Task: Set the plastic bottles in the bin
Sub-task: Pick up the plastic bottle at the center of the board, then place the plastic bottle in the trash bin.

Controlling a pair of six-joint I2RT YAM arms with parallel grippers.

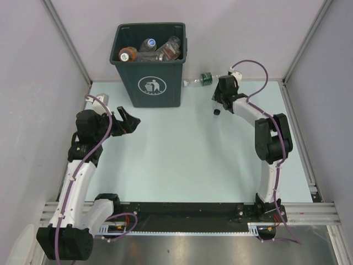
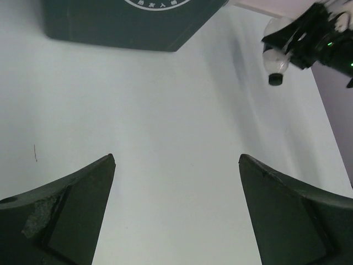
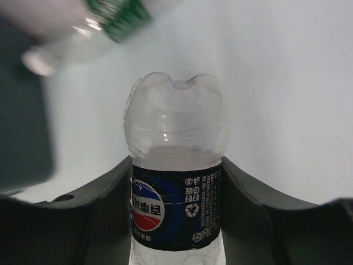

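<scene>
The dark green-grey bin (image 1: 149,83) stands at the back left of the table and holds several bottles (image 1: 151,49). My right gripper (image 1: 219,102) is shut on a clear bottle with a dark blue label (image 3: 175,204). It holds the bottle by the label, to the right of the bin. The bottle's black cap (image 1: 217,111) shows below the gripper and also in the left wrist view (image 2: 274,80). A clear bottle with a green label (image 1: 205,79) lies by the back wall, just beyond that gripper. My left gripper (image 1: 129,122) is open and empty in front of the bin (image 2: 127,22).
Grey walls close the table at the left, back and right. The pale table top (image 1: 182,154) lies between the two arms. The bin's side (image 3: 22,110) shows dark at the left of the right wrist view, with the green-label bottle (image 3: 110,22) above.
</scene>
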